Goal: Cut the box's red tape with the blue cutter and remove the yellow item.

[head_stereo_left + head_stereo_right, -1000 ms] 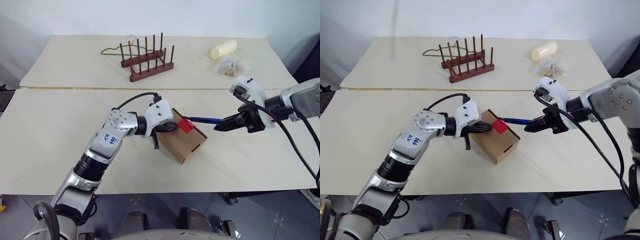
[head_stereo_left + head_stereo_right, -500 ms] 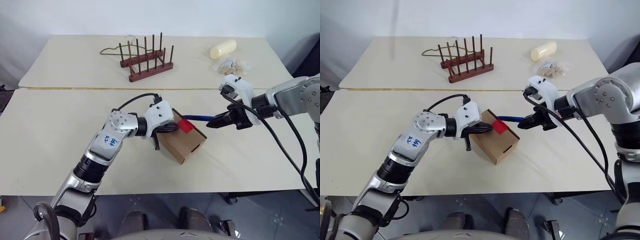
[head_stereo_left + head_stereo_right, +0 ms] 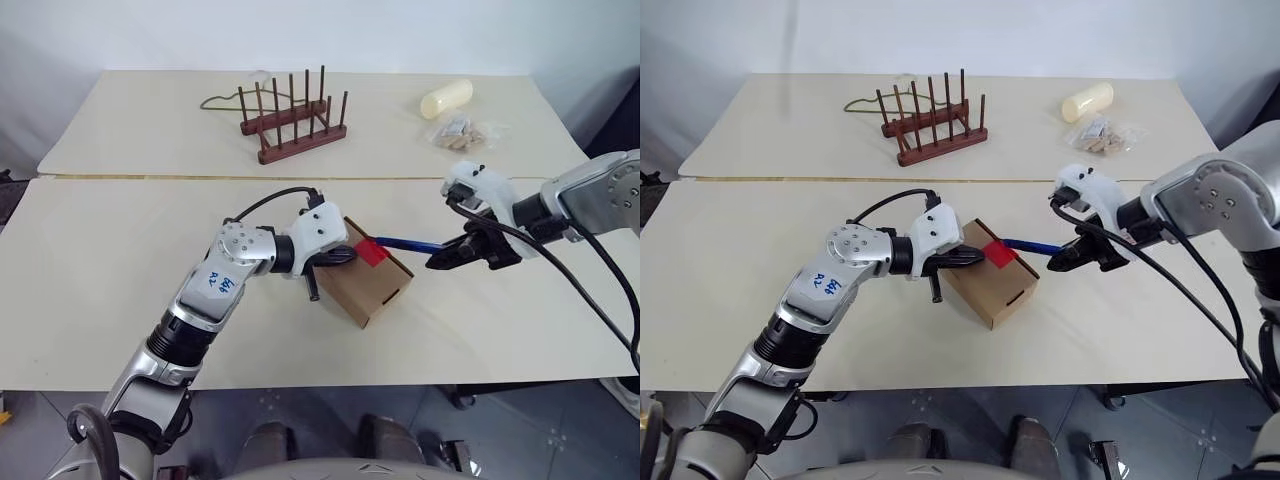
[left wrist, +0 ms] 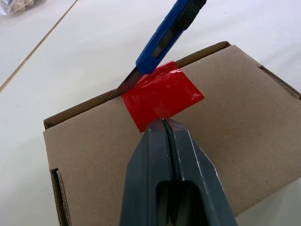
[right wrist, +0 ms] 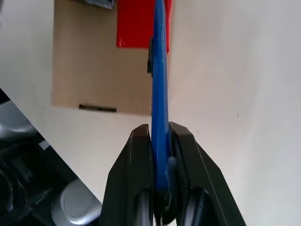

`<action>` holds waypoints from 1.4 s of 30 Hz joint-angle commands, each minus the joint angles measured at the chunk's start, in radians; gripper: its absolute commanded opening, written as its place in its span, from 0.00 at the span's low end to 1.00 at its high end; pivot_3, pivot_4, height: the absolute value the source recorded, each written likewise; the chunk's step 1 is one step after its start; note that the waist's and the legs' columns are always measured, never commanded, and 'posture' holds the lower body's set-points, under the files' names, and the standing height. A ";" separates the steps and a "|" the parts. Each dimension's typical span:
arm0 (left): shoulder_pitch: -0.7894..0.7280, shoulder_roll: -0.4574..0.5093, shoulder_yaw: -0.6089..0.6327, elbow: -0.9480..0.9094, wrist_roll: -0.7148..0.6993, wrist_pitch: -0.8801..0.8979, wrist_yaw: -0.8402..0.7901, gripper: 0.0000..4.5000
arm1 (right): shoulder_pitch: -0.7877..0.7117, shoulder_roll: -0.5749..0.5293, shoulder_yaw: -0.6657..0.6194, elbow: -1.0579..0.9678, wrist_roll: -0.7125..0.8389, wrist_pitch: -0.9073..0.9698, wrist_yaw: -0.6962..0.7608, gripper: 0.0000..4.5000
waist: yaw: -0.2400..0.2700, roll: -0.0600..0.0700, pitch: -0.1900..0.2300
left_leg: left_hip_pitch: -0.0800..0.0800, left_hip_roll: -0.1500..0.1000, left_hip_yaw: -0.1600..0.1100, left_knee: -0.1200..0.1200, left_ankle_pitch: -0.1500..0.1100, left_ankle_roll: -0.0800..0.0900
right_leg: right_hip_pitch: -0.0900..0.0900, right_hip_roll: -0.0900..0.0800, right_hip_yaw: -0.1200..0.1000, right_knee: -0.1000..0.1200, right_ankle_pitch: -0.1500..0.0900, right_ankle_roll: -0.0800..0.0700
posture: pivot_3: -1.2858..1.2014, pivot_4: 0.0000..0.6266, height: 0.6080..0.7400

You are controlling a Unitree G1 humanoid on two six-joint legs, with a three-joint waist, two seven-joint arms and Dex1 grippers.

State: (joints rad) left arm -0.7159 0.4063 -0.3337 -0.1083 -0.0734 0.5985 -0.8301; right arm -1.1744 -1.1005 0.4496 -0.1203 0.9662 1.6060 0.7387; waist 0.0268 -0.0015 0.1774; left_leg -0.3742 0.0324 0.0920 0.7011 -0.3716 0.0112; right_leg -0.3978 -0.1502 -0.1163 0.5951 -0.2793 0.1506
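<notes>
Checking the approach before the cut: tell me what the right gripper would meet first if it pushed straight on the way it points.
The right gripper holds the blue cutter aimed at the box; its blade would likely meet the red tape edge at the lid seam first.

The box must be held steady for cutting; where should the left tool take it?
Press down on top of the box with shut fingertips, coming from its left: the lid is flat, and the cutter works at the tape on the opposite edge.
</notes>
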 commanded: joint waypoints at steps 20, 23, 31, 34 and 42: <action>0.042 0.001 -0.046 0.027 0.018 0.043 0.007 0.00 | -0.033 -0.093 0.129 -0.012 -0.067 0.008 0.158 0.03 | 0.000 0.000 0.000 | 0.000 0.000 0.000 0.001 0.000 0.000 | 0.000 0.000 0.000 0.000 0.000 0.000 | 0.52 0.24 1.00; 0.044 0.003 -0.045 0.026 0.018 0.044 0.008 0.00 | -0.037 -0.074 0.137 0.004 -0.092 0.008 0.167 0.03 | 0.000 0.000 0.000 | 0.000 0.000 0.000 0.001 0.000 0.000 | 0.000 0.000 0.000 0.000 0.000 0.000 | 0.52 0.24 1.00; 0.045 0.001 -0.048 0.023 0.018 0.045 0.010 0.00 | -0.065 0.012 0.144 0.021 -0.141 0.008 0.172 0.03 | -0.002 0.000 0.000 | 0.000 0.000 0.000 0.001 0.000 0.000 | 0.000 0.000 0.000 0.001 0.000 0.000 | 0.52 0.24 1.00; 0.042 0.000 -0.047 0.026 0.017 0.046 0.012 0.00 | -0.083 0.045 0.146 0.034 -0.153 0.008 0.175 0.03 | -0.002 0.000 0.000 | 0.000 0.000 0.000 0.002 0.000 0.000 | 0.000 0.000 0.000 0.001 0.000 0.000 | 0.52 0.24 1.00; 0.040 0.002 -0.044 0.022 0.017 0.053 0.015 0.00 | -0.086 -0.004 0.176 -0.013 -0.148 0.008 0.221 0.03 | -0.001 0.000 0.000 | 0.000 0.000 0.000 0.002 0.000 0.000 | 0.000 0.000 0.000 0.001 0.000 0.000 | 0.52 0.24 1.00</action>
State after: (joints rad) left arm -0.7072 0.4037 -0.3327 -0.1137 -0.0738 0.6053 -0.8097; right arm -1.2393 -1.0707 0.6234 -0.0887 0.7971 1.6108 0.9269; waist 0.0262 -0.0013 0.1773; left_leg -0.3742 0.0324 0.0919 0.7031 -0.3717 0.0112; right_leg -0.3978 -0.1504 -0.1161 0.5964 -0.2793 0.1506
